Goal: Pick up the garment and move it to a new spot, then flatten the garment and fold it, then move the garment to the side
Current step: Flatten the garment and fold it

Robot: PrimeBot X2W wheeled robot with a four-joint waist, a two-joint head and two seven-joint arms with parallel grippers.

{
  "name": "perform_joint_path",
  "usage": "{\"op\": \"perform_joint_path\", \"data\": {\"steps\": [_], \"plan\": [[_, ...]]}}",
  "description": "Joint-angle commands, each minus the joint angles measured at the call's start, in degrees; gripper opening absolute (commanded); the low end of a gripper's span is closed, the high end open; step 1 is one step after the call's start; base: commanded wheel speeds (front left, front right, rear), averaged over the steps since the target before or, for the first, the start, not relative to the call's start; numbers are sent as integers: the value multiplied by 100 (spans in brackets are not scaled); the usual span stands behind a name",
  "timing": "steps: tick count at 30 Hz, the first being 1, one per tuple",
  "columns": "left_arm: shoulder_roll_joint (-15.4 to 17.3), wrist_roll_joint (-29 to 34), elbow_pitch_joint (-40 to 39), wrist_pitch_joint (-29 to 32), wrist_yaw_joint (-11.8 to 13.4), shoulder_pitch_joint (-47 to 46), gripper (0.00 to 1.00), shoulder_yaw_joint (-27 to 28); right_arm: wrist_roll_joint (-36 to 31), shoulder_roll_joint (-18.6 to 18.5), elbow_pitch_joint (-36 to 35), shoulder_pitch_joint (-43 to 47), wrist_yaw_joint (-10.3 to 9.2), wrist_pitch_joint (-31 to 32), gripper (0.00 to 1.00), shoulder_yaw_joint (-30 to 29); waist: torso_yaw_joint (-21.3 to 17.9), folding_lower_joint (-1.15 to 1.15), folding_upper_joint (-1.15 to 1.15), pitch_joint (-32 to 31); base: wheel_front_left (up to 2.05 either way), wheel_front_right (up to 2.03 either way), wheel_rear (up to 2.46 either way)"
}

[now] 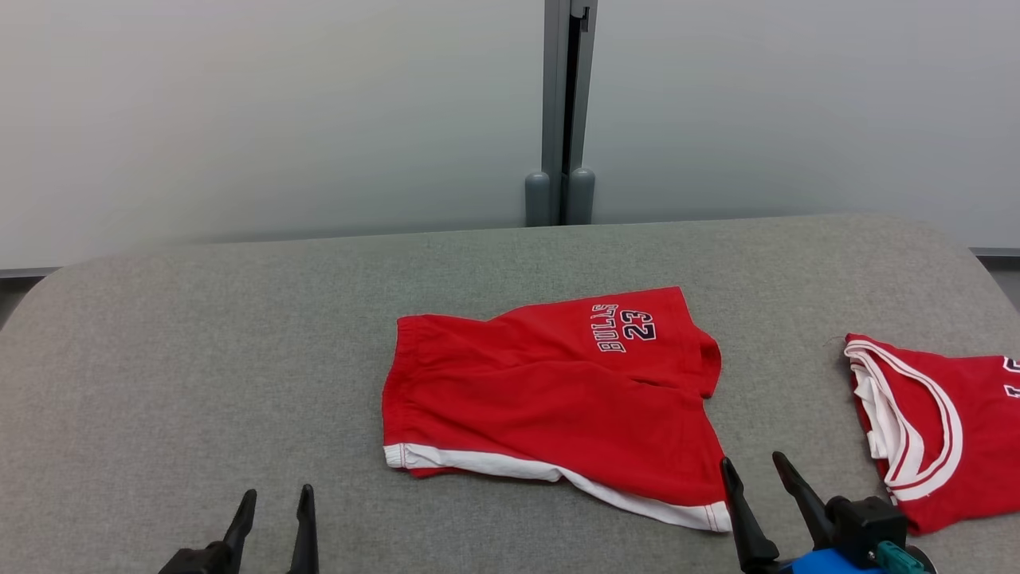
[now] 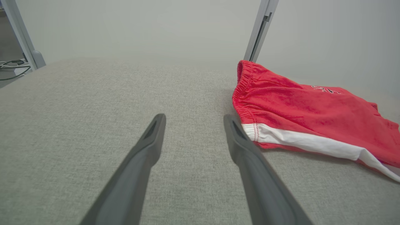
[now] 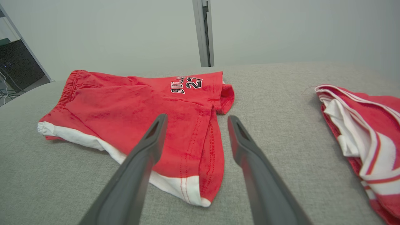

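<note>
Both my hands are spread wide and hold nothing: my left hand (image 1: 279, 493) is over the bare grey table (image 1: 199, 359), to the left of the red shorts (image 1: 550, 399), and my right hand (image 1: 752, 460) is at their near right corner. The shorts lie flat mid-table, white band toward me. A red-and-white jersey (image 1: 932, 430) lies apart on their right.

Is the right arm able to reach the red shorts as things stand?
Probably yes: the open right claw is at the near corner of the red shorts, nothing between them; the jersey lies apart.
</note>
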Motion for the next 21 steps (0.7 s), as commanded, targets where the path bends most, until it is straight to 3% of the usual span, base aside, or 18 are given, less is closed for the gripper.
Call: {"op": "perform_joint_path", "data": {"steps": [1, 11, 21], "plan": [[-11, 17, -43, -13, 10, 94, 100, -18, -2, -25, 32, 85, 1, -20, 100, -33, 12, 1, 2, -32, 0, 0, 0], [-16, -94, -30, -13, 10, 17, 100, -325, -70, -24, 248, 9, 1, -20, 100, -8, -2, 1, 2, 16, 0, 0, 0], [126, -451, 29, -13, 10, -76, 100, -777, -588, -25, 1012, -124, 1, -20, 100, 267, 74, 1, 2, 244, 0, 0, 0]]}}
